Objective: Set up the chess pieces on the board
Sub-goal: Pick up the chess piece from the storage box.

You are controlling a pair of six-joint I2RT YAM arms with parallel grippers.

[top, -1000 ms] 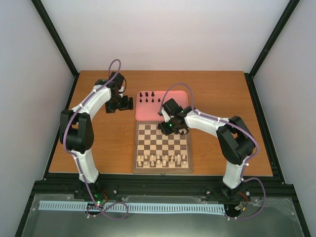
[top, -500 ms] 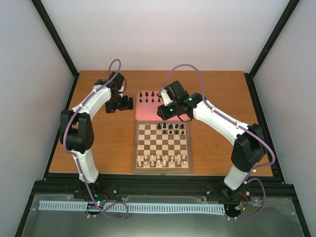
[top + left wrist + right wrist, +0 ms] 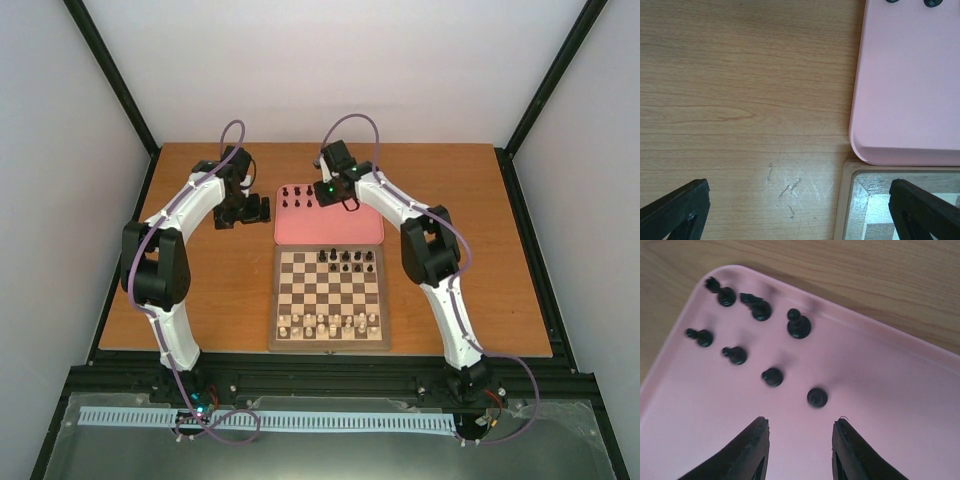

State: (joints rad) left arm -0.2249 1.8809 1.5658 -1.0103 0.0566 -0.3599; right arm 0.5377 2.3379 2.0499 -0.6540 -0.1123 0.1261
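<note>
The right gripper (image 3: pixel 801 422) hangs over the pink tray (image 3: pixel 890 405) with its two fingers apart and nothing between them. Just ahead of the gap, at 12 o'clock, stands the nearest of the chess pieces (image 3: pixel 817 397). Six more are spread from 11 to 10 o'clock, toward the rounded corner of the tray. The raised rim runs behind them, and beyond it is the wooden table (image 3: pixel 865 280). Toward 3 o'clock, open pink floor reaches to the rim.

The left gripper (image 3: pixel 797 200) is also wide open and holds nothing. It is above the wood, just beside the near-left corner of the tray and a corner of the board (image 3: pixel 850 200). From 9 to 12 o'clock of it there is only table.

In the top view, more chess pieces stand on the far rows of the board, at 6 o'clock from the tray. The cream pieces (image 3: pixel 330 322) stand along the near rows. The near edge of the tray lies just beside the far border of the board.
</note>
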